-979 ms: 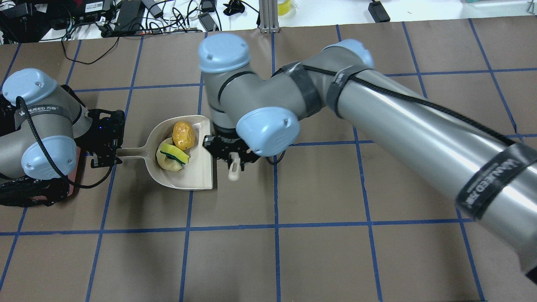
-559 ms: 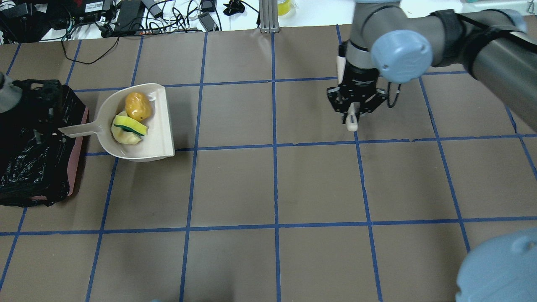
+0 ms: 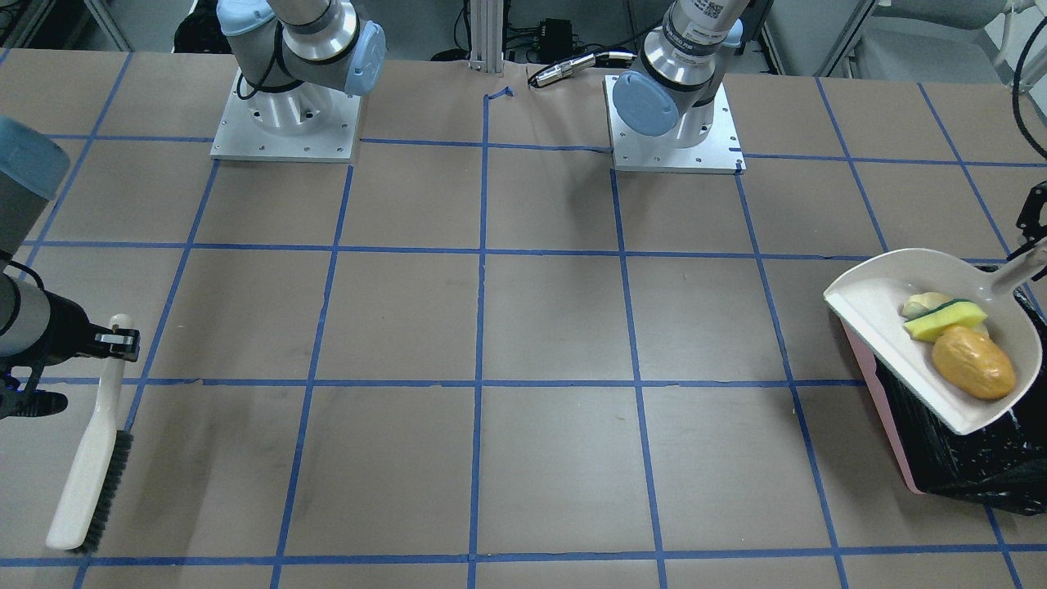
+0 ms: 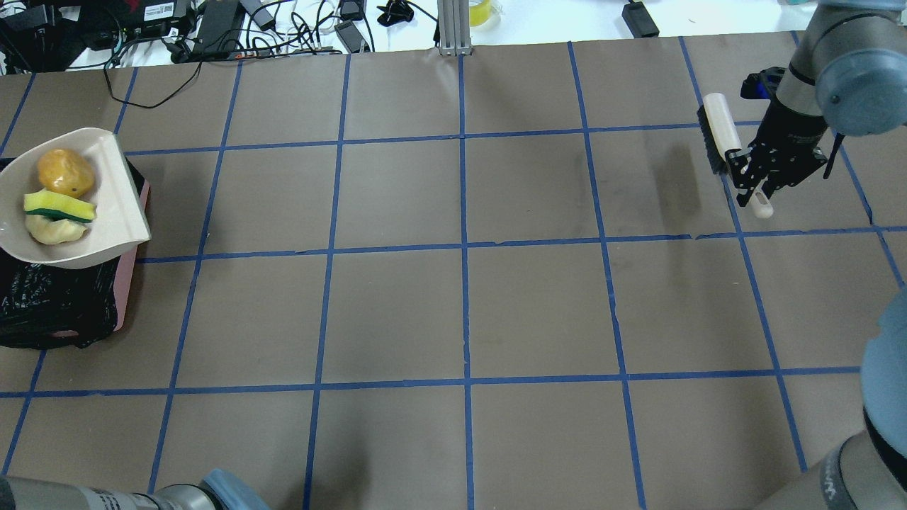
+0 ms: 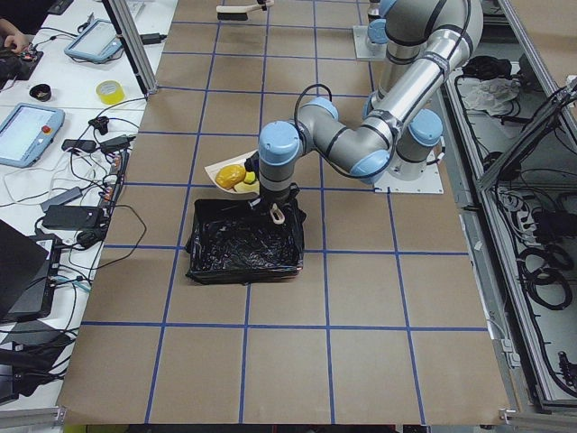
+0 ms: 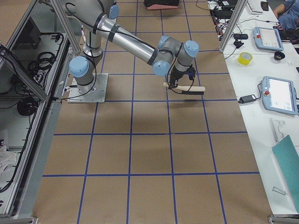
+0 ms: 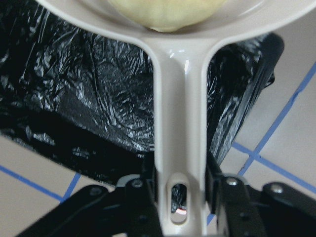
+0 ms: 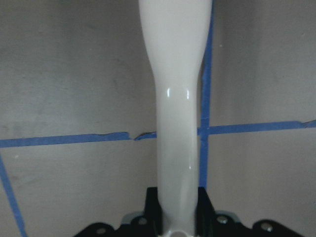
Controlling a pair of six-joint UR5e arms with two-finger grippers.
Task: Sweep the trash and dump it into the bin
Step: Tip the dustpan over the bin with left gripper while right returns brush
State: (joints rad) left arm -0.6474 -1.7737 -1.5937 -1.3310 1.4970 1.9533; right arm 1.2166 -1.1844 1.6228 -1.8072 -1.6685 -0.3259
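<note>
The white dustpan (image 4: 106,205) is held tilted over the bin (image 4: 60,304), a pink container (image 3: 879,409) lined with a black bag. In the pan lie the golden-brown lump (image 4: 65,172), the yellow-green wedge (image 4: 58,206) and the pale cream slice (image 4: 51,230). My left gripper (image 7: 180,197) is shut on the dustpan handle (image 7: 180,98); it is out of the overhead view. My right gripper (image 4: 762,177) is shut on the handle of a white brush (image 4: 717,127) with black bristles at the far right, a little above the table.
Cables, power bricks and a yellow tape roll lie beyond the table's far edge (image 4: 212,28). An aluminium post (image 4: 453,28) stands at the far middle. The two arm bases (image 3: 286,123) (image 3: 675,123) sit on the robot's side. Blue tape lines grid the brown table.
The dustpan with the trash has moved left and now hangs over the bin. My right arm has swung further right with the brush, whose head now shows.
</note>
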